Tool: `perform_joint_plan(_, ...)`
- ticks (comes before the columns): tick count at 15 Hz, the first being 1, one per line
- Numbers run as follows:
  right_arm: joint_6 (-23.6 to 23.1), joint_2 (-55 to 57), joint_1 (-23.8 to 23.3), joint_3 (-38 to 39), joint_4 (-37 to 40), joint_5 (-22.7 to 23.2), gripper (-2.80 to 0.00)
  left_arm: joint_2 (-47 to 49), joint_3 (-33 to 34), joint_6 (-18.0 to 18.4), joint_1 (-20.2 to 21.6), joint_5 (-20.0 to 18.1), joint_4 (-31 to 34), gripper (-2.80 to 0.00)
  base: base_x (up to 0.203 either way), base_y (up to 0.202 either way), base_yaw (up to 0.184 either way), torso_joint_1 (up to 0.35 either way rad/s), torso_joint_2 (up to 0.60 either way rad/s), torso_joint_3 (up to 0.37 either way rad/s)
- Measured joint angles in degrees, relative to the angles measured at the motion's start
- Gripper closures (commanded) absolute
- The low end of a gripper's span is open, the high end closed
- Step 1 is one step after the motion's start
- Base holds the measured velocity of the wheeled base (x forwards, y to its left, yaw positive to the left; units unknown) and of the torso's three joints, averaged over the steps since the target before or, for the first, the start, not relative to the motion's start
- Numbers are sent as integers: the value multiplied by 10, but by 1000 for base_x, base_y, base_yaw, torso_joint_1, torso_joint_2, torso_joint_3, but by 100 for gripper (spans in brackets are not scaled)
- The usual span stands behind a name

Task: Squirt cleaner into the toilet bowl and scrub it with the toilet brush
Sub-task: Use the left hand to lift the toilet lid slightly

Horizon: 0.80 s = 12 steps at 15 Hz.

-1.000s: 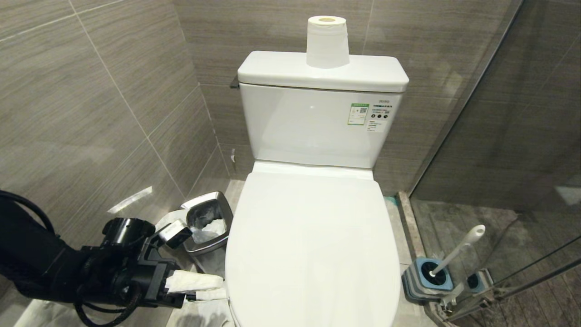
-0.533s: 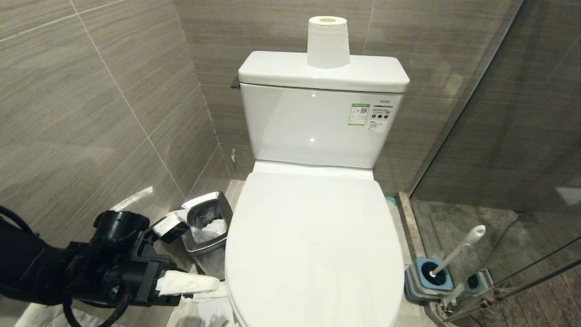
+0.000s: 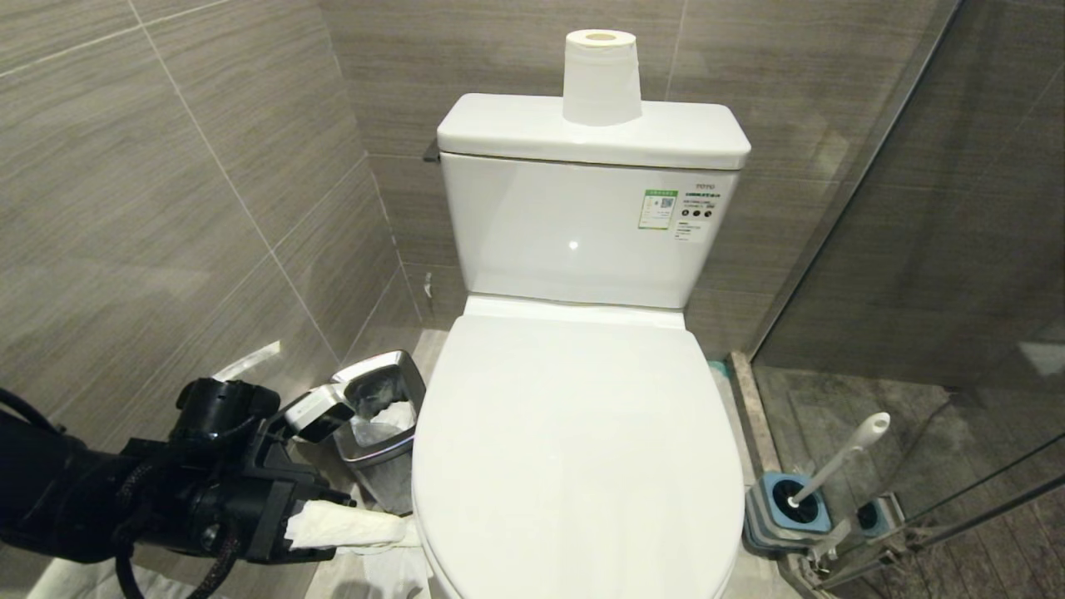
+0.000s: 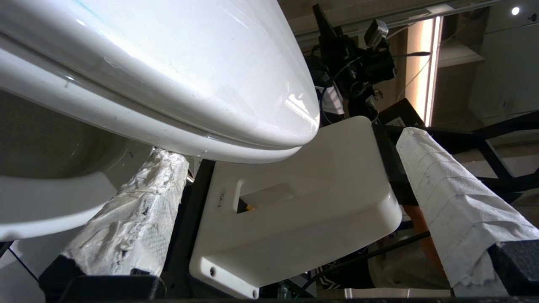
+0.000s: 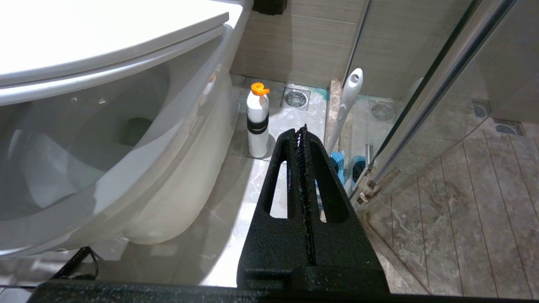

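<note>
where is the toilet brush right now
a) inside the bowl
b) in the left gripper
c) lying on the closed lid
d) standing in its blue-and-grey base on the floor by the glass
d: the toilet brush stands tilted in its base on the floor, no gripper touching it.

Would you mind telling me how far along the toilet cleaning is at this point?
Nothing looks done yet: the toilet lid is closed. In hand: the left tool, open, sits at the lid's front left edge, one padded finger just under the rim, seemingly to lift it. Left: raising the lid, squirting cleaner from the bottle standing on the floor, and scrubbing with the toilet brush, parked in its holder.
</note>
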Motion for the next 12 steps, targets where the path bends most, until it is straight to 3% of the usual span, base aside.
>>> perform_joint_plan(12,0,0,0,0,0,0,0,-16,-37,-7,21,-22,-9,-280,0,0,0,0,0,0)
